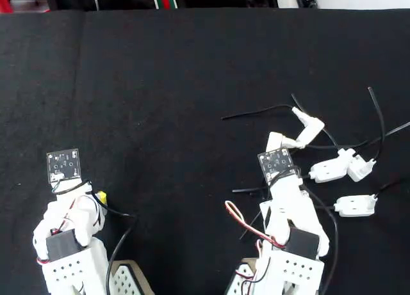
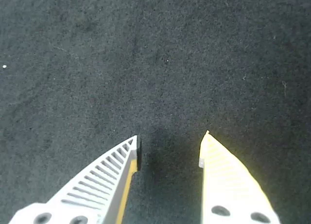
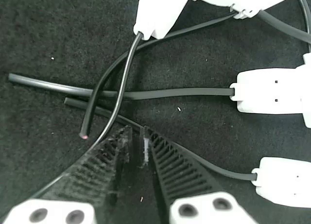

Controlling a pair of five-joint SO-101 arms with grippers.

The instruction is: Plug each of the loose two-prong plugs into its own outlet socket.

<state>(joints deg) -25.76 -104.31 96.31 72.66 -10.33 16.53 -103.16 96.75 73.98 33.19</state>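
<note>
left gripper (image 2: 170, 136) spread over black cloth (image 2: 146, 49); right gripper (image 3: 137, 131) pressed together over a cable (image 3: 92, 109), nearby plug (image 3: 272, 95) cut off.

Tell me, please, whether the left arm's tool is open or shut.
Open. In the left wrist view the left tool is spread wide, with bare black cloth showing in the gap and nothing held.

Several white connectors (image 3: 272, 97) run off the right wrist view's edge; plug or socket, unclear.
</note>
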